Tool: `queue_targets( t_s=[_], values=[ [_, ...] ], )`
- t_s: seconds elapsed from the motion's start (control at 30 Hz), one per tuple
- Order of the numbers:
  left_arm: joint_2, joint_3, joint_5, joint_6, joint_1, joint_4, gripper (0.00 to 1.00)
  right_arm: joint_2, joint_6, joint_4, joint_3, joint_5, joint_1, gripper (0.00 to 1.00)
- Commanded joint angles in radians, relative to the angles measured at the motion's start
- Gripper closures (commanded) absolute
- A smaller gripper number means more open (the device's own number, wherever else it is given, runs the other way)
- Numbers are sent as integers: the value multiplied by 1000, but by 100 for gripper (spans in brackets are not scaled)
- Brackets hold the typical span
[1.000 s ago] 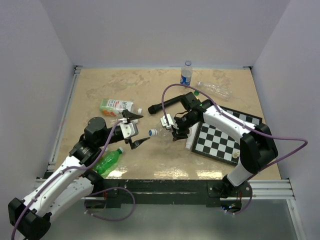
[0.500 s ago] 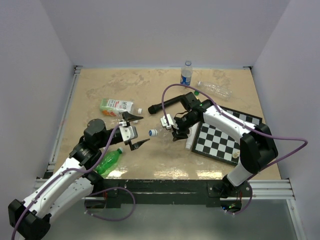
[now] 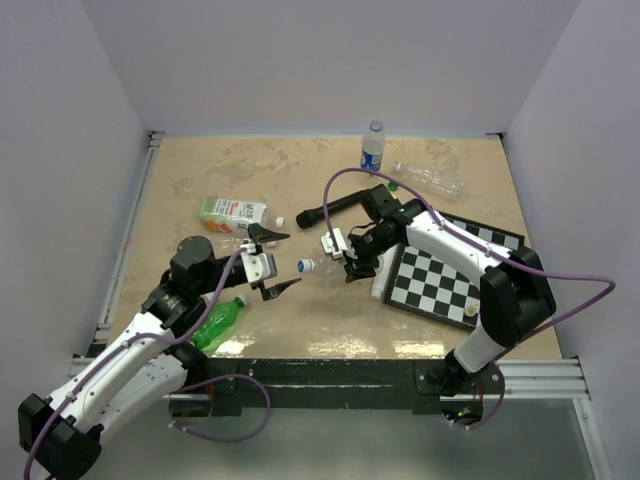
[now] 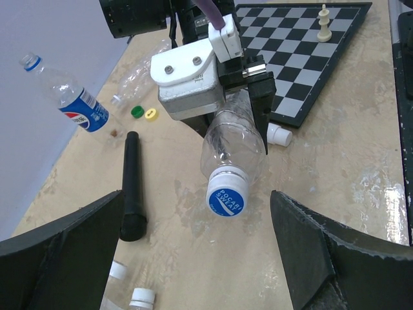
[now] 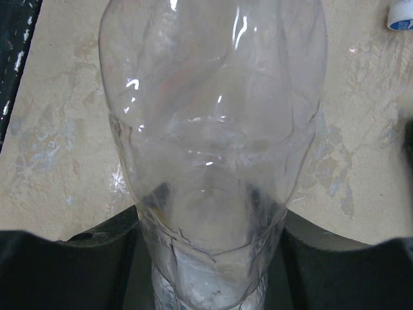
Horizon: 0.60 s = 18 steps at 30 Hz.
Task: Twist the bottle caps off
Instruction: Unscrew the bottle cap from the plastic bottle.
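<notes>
Movement over the last second is slight: my left gripper (image 3: 291, 260) has edged a little nearer the round blue-and-white plastic screw cap (image 4: 226, 196). The cap now sits just ahead of those jaws and centred between them, not yet touched. Those jaws stand wide apart. My right gripper (image 3: 345, 262) stays clamped around the body of the clear crinkled plastic bottle (image 4: 235, 139), held sideways with its neck pointing at my left jaws. I judge the cap is still screwed on, so closing on it and twisting comes next. The bottle's wall is thin, creased and glossy, and would likely buckle under a hard squeeze. The cap looks rigid, a short cylinder with a flat printed top.
</notes>
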Motion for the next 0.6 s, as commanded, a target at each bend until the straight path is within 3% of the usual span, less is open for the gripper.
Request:
queue_targets(
  t_s=[0.0,0.57],
  values=[
    [20,-12,55,13,0,74,2,-19,-19,-12,23,-22,10,91],
    [75,-28,100,-16,0,164,4,-19,-19,-14,24,-22,11,91]
  ],
)
